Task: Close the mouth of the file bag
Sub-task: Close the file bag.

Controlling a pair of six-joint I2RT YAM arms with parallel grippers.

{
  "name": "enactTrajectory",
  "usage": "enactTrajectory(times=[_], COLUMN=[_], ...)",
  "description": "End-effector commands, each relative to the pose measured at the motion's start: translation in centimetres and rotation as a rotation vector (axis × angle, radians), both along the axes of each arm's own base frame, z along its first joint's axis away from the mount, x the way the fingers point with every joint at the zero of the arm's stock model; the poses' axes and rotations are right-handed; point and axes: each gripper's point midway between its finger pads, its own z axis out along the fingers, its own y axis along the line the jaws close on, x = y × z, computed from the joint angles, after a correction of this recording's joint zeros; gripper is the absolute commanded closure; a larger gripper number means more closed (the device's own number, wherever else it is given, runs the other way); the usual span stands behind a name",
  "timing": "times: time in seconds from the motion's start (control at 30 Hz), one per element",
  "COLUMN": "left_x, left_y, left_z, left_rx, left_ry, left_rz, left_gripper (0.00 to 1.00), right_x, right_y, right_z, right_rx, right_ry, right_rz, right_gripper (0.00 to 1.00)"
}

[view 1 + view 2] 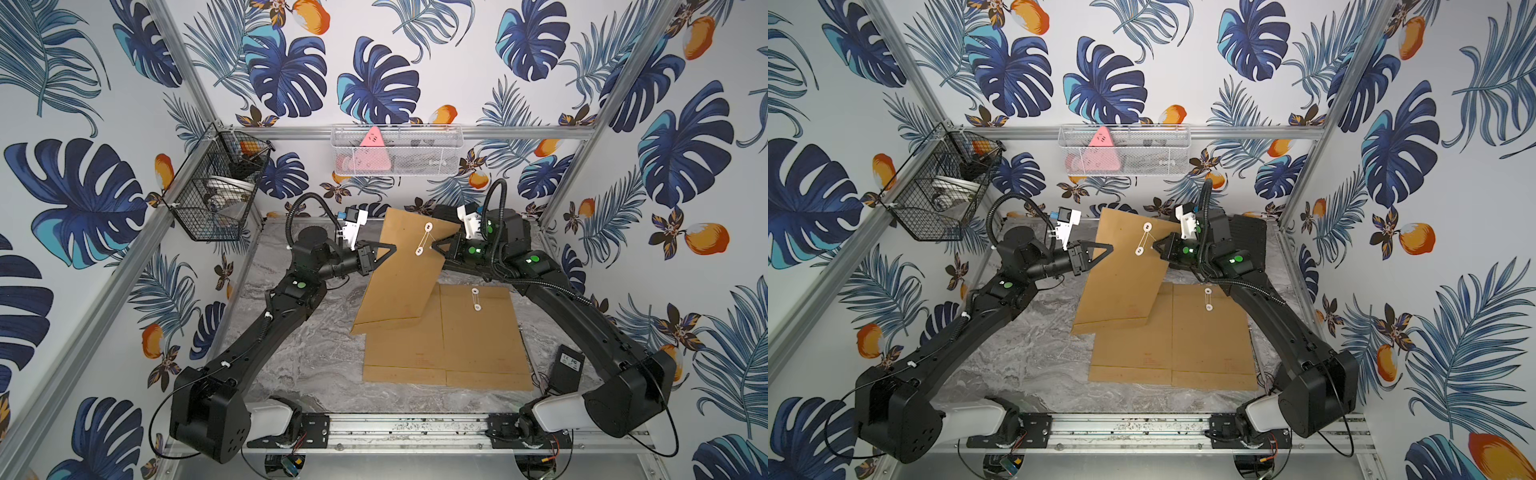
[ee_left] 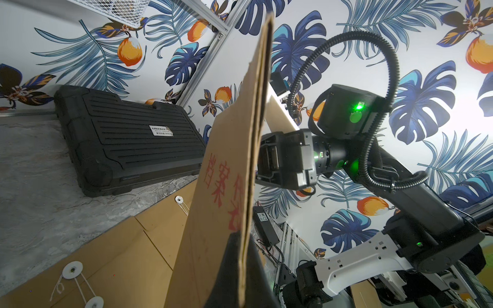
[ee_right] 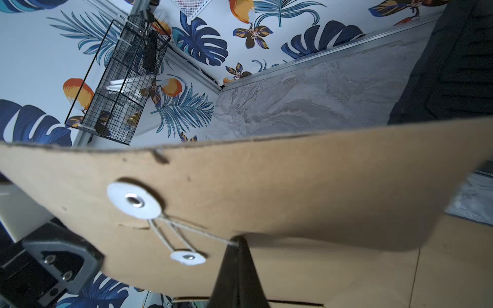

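Left gripper clamped on the kraft file bag edge, right gripper pinching its string: if you overpull, the string may slip or the bag pull free

File bag tilted. String looped between white discs; one strand pinched in right gripper.

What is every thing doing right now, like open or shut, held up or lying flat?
Held file bag, raised and tilted, flap folded down.
String, looped between two discs, end pulled taut.
Left gripper, shut on the held file bag's edge.
Right gripper, shut on the string.
Flat file bags, lying on the table.
Black case, shut, lying flat.
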Motion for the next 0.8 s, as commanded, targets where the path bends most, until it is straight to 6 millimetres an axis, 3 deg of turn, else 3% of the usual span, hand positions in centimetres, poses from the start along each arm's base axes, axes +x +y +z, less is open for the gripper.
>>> enactTrajectory(times=[0.0,0.47,0.6,0.77], left_x=[-0.2,0.0,-0.3,-0.6], left_y=[0.0,0.2,0.2,0.0], left_z=[1.5,0.4,0.0,-0.7], left_rx=[-0.022,0.036,0.046,0.051], left_ry=[-0.056,-0.057,-0.055,-0.041], left_rz=[-0.007,0.006,-0.006,-0.020], left_gripper=[1.00,1.00,1.00,1.00], right_x=[0.1,-0.5,0.5,1.5], right_y=[0.1,-0.9,-1.6,-1.6], right_z=[0.5,1.7,1.7,3.3], right_rx=[0.009,-0.093,-0.132,-0.140], right_ry=[0.000,0.049,0.062,0.041], right_rz=[0.000,0.002,-0.042,-0.057], right_gripper=[1.00,1.00,1.00,1.00])
